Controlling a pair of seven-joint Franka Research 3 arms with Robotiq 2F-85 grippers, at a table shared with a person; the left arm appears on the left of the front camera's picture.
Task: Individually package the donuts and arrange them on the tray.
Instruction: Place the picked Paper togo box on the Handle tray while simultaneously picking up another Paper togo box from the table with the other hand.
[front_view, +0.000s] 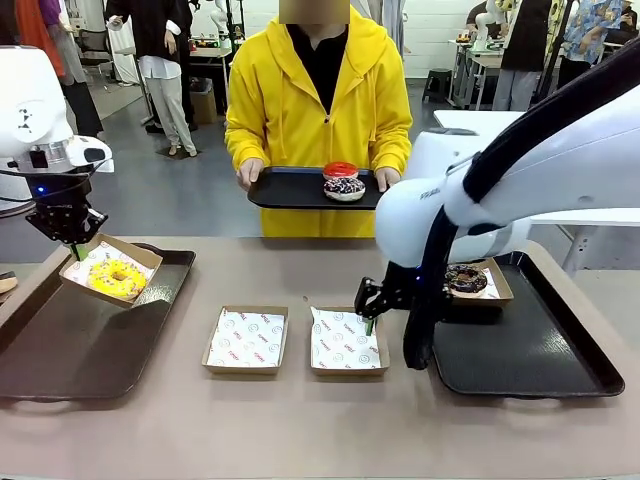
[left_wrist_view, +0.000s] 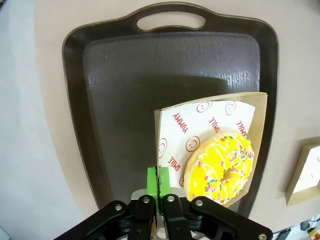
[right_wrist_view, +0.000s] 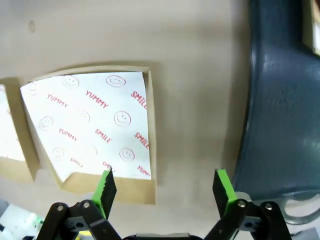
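We have the left claw (left_wrist_view: 157, 182) clenched on the rim of a paper-lined box (left_wrist_view: 200, 120) with the yellow donut (left_wrist_view: 220, 167) sitting inside it. The box hangs tilted over the left tray (left_wrist_view: 150, 65), toward its far end; we cannot tell whether its low corner touches the tray. The right claw (right_wrist_view: 165, 185) is released, jaws spread wide and gripping nothing, low over the desk (right_wrist_view: 200, 50) between an empty box (right_wrist_view: 90, 115) and the right tray (right_wrist_view: 285, 100). On that tray a chocolate donut (front_view: 465, 278) rests in a box of its own (front_view: 497, 285). A second empty box (front_view: 247, 338) lies on the desk just beside the first. Across the desk a person holds a dark tray (front_view: 290, 190) with the red donut (front_view: 340, 169) behind the dark sprinkled donut (front_view: 344, 188).

We judge the step in hand to be setting the yellow donut's box down, with two donuts not yet packaged. The next move calls for a slow descent until the box lies flat, then a release. Gripped by one edge, the box tilts, and the donut could slide.
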